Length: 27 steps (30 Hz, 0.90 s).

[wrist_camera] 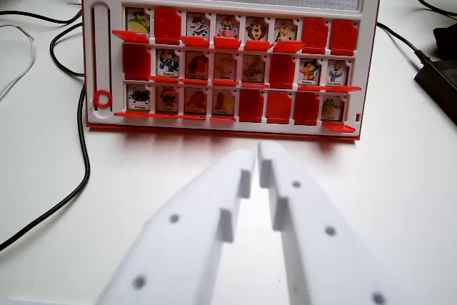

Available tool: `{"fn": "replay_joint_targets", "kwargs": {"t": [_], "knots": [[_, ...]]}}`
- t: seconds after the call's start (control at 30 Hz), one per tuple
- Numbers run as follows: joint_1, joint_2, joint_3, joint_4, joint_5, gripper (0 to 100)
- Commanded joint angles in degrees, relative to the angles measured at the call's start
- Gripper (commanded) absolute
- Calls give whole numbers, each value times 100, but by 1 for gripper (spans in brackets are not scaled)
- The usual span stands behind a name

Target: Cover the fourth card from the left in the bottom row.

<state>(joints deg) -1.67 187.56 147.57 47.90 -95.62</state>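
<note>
While the white claw (257, 156) hung clenched over the table (400, 191), its tips nearly met. Beyond them, on the red board (228, 55), the bottom row's fourth card (223, 101) stood uncovered, slightly toward the wrist view's left.

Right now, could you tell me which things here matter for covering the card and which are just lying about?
For the job:
gripper, jaws nearly shut
game board
fourth bottom-row card, uncovered

Lying about:
black cables
power brick
</note>
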Motion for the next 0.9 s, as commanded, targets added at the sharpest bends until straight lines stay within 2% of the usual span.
{"fn": "replay_joint_targets", "kwargs": {"t": [0.0,0.6,0.87], "knots": [[35,-9,-149,-35,26,0],[97,-9,-53,-44,18,0],[237,-105,272,-185,-114,0]]}}
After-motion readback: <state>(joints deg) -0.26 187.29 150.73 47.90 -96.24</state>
